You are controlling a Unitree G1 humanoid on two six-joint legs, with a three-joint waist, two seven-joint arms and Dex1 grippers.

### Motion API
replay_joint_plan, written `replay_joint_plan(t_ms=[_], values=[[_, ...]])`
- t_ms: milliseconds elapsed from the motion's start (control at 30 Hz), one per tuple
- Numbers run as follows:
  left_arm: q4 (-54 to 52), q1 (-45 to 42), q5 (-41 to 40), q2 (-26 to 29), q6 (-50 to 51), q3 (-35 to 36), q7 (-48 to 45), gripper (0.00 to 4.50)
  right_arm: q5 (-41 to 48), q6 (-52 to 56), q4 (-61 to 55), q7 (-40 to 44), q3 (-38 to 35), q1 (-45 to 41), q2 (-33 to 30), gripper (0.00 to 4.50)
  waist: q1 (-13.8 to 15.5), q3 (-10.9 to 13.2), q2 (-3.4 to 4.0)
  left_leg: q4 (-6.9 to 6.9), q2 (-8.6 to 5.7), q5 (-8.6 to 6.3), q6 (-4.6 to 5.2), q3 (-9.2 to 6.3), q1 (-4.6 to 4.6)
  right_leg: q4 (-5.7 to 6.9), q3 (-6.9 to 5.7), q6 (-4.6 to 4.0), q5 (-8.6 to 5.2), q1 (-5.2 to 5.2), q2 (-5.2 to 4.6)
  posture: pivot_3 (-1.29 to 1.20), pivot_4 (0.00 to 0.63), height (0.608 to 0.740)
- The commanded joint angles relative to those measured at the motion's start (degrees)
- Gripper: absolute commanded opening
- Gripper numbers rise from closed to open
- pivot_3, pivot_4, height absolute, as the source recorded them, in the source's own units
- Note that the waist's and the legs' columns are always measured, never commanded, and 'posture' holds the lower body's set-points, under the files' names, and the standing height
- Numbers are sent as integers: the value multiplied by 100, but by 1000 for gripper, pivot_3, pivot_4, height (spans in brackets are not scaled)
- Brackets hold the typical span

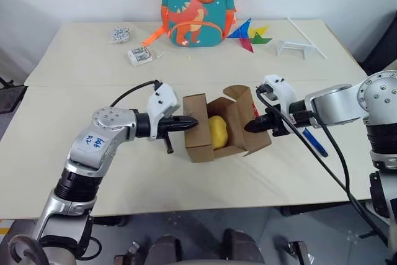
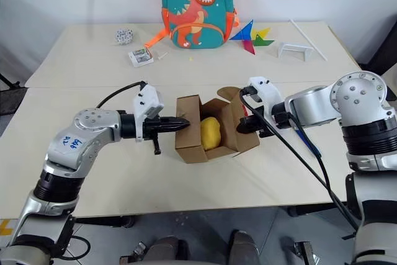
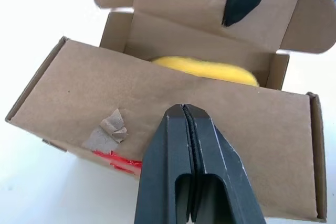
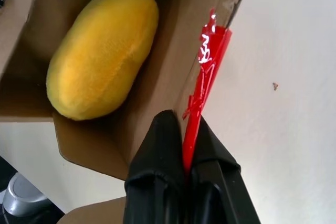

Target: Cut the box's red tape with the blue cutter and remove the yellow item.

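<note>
Sitting mid-table on the pale wooden table [image 1: 93, 178], the small brown corrugated cardboard box [image 1: 200, 136] lies open, flaps spread. At its 9 o'clock the left gripper [image 1: 189, 123], fingers pressed together and empty, touches the near wall. At its 3 o'clock the right gripper [image 1: 251, 126] is clamped on the lid flap with its red tape strip [image 4: 207, 59]. Between them rests the soft yellow plush item [image 1: 217, 131], long axis roughly 12 to 6; both claws look equally near. Its face is hidden. Further toward 3 o'clock lies the slim blue pen-shaped cutter [image 1: 315, 142], partly covered by the right arm.
</note>
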Motion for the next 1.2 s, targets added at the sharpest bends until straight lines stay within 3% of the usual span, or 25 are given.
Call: replay_joint_plan(t_ms=[33, 333, 600, 867, 1200], values=[[110, 491, 76, 302, 507, -113, 25, 0, 136, 210, -247, 211, -213, -282, 342, 19, -61, 0, 0, -1, 1, 0, -1, 2, 2, 1, 2, 0, 0, 0, 1, 0, 150, 740], [-137, 985, -103, 656, 729, 198, 165, 0, 299, 229, -429, 99, -218, -390, 419, 19, -107, -2, 2, -62, 5, -1, -7, 51, 86, 9, 48, -3, -1, 18, 5, 0, 150, 740], [-255, 1270, -186, 790, 803, 248, 233, 0, 546, 229, -575, -55, -91, -625, 440, 19, -48, -18, 33, -67, 6, -2, -6, 69, 93, 2, 66, -3, -2, 16, 6, 0, 150, 740], [-243, 1199, -138, 591, 791, 284, 364, 0, 516, 229, -701, -226, 19, -450, 425, 19, 202, 0, -9, -50, 2, -4, -9, 71, -10, 16, 48, -1, 1, -87, 4, 0, 150, 740], [-255, 1087, -223, 541, 706, 494, 378, 0, 175, 229, -780, -233, -44, -16, 240, 19, 185, 1, -10, -43, 4, -4, -9, 72, -28, 4, 30, -1, 1, -91, 5, 0, 150, 740]])
